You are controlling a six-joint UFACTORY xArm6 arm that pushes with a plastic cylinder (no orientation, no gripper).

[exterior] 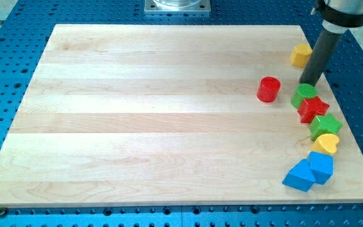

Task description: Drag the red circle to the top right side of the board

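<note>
Rod observed descending from the view's upper right, with my tip (pixel 308 84) resting at the board surface at the upper edge of the green circle (pixel 304 95); whether it touches that block cannot be confirmed. As a bare rod it holds nothing and has no jaws to report. The red circle (pixel 269 89) stands apart from my tip, to the view's left at nearly the same height, with a strip of bare board between them. That is the governing relation: the target corner lies up and to the view's right of the red circle, so my tip presently sits on the wrong side of the block for a push toward that corner. In my judgement the tip must first travel round to the lower left of the red circle before any useful contact. Noted hazards: the yellow block (pixel 300 55) sits near the top right edge, close to the likely path, and could be struck or carried along. Below the green circle a crowded line runs down the right side: red star (pixel 312 108), green star (pixel 325 125), yellow heart (pixel 326 144), then two blue blocks (pixel 309 172) touching each other. The wooden board (pixel 137 113) is otherwise unoccupied. Task assessed as not yet started on the block itself.
</note>
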